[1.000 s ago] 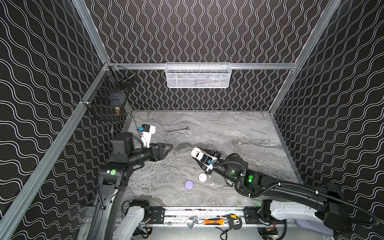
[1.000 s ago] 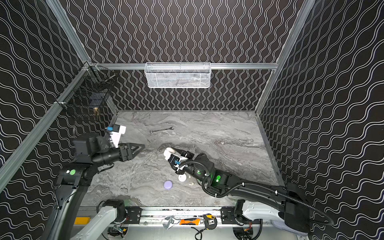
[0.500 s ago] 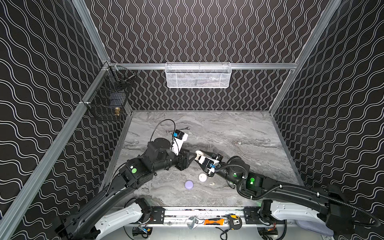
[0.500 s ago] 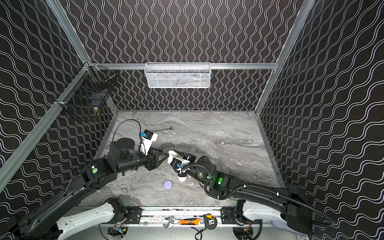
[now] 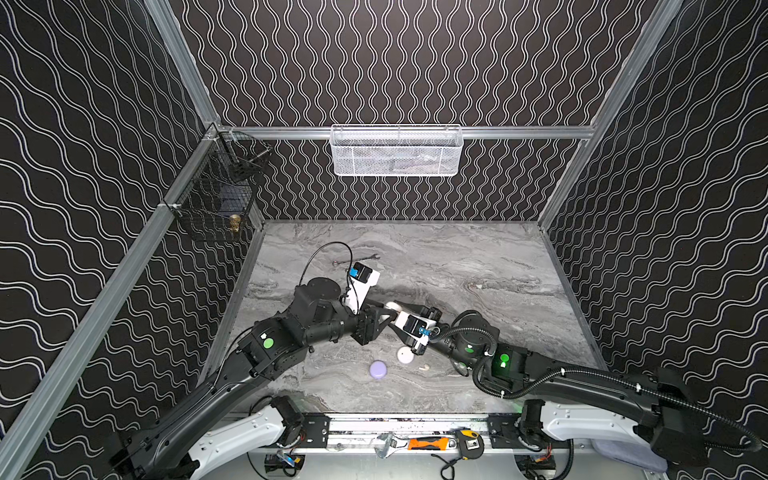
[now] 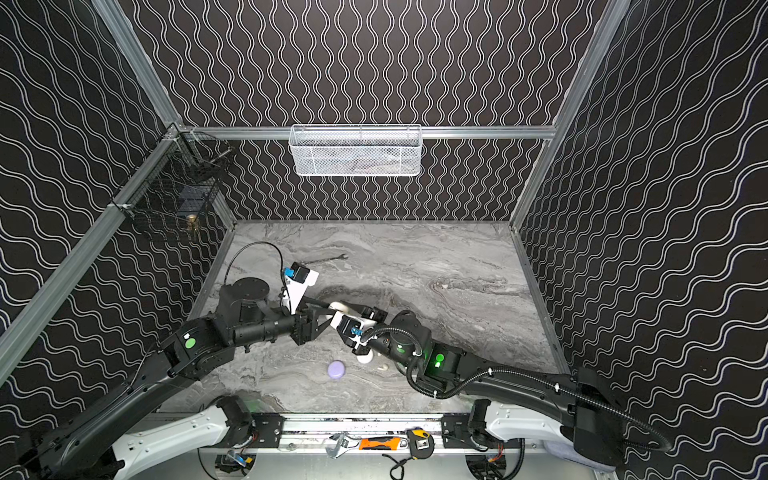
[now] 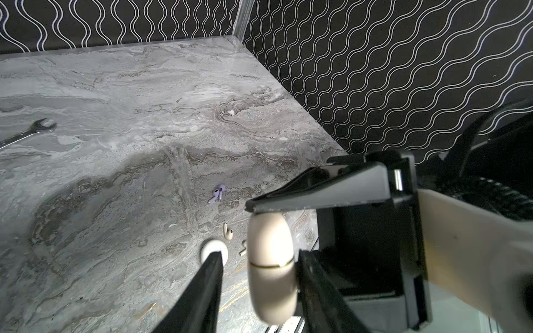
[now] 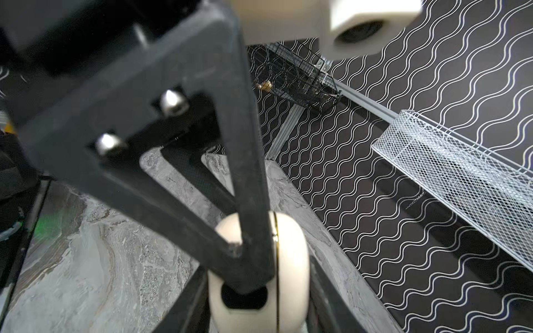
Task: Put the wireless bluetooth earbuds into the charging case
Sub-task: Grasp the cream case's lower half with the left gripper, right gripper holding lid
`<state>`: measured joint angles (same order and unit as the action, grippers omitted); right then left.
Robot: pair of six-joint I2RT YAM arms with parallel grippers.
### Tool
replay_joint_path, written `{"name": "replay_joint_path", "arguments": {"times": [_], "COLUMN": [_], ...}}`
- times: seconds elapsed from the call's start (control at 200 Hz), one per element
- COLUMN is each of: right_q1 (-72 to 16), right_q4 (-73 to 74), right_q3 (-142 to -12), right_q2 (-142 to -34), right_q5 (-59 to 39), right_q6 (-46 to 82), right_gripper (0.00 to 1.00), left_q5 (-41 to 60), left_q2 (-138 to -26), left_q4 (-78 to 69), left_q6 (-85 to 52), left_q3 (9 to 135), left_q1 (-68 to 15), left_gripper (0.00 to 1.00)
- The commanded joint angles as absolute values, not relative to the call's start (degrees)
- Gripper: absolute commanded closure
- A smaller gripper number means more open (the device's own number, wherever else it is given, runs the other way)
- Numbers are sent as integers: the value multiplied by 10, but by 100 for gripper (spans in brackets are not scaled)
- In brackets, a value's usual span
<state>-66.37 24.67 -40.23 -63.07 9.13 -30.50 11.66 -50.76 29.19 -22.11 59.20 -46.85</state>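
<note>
My right gripper [image 5: 397,309] is shut on a cream charging case [image 5: 392,307], closed and held above the middle of the table; its fingers press the lid's top and the case's bottom in the right wrist view [image 8: 256,282]. My left gripper [image 5: 386,315] has reached in from the left and stands open around the same case [image 7: 271,259]. One finger [image 7: 314,282] touches it, while a gap shows at the other finger [image 7: 209,285]. Lavender earbuds [image 7: 217,193] and two cream earbuds [image 7: 227,232] lie on the table below. One earbud [image 5: 423,367] shows in both top views.
A white round case [image 5: 405,355] and a lavender round case [image 5: 378,369] lie shut near the front. A wrench [image 5: 355,259] lies further back. A white mesh basket [image 5: 395,151] hangs on the back wall and a black wire basket [image 5: 216,195] on the left wall.
The left arm swung from the left side to the middle, and its jaws narrowed around the case. The right gripper kept holding the case almost still.
</note>
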Motion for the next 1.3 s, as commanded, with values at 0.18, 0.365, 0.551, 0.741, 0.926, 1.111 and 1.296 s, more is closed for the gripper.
{"name": "replay_joint_path", "arguments": {"times": [0.18, 0.365, 0.551, 0.741, 0.926, 1.111, 1.296], "right_q1": [-665, -665, -665, -665, -665, -666, -667], "right_q4": [260, 263, 265, 272, 275, 265, 268], "right_q3": [-404, -410, -417, -415, -413, -417, -417], "right_q2": [-627, -630, -635, -634, -630, -629, -629], "right_q5": [93, 108, 126, 141, 138, 115, 121], "right_q6": [-296, -289, -281, -279, -279, -277, -275], "right_gripper": [79, 78, 78, 77, 77, 77, 77], "left_q5": [134, 130, 129, 125, 135, 150, 150], "left_q2": [-526, -529, -521, -513, -516, -529, -532], "left_q4": [265, 263, 261, 264, 262, 250, 250], "left_q6": [-215, -215, -218, -218, -216, -214, -213], "left_q3": [592, 592, 587, 588, 588, 588, 586], "left_q1": [-470, -471, -471, -471, -472, -472, -471], "left_gripper": [57, 58, 61, 63, 60, 57, 64]}}
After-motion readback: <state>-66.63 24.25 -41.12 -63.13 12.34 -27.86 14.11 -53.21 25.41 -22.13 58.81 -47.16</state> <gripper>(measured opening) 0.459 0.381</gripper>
